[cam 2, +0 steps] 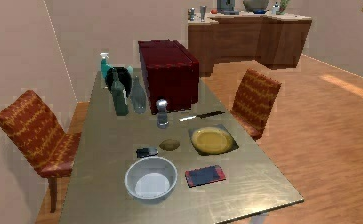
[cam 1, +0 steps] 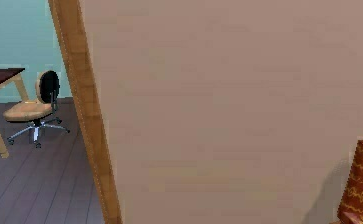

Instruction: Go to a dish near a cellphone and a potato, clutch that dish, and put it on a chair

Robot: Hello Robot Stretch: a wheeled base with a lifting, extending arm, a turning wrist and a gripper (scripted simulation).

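Forward view: beige wall (cam 1: 229, 100), office chair (cam 1: 39, 108) far left. Arm side view: tabletop (cam 2: 109, 150), left chair (cam 2: 34, 130), right chair (cam 2: 257, 98). Pale bowl (cam 2: 151, 180) sits just left of red cellphone (cam 2: 205, 176), potato (cam 2: 169, 145) just beyond. Gripper state: can't tell.

Pale round dish (cam 2: 151, 178) set upright on the surface (cam 2: 107, 140), reddish cellphone (cam 2: 205, 176) laid flat at its 3 o'clock, small brown potato (cam 2: 169, 145) at 1 o'clock, orange patterned chair (cam 2: 34, 130) at 10 o'clock.
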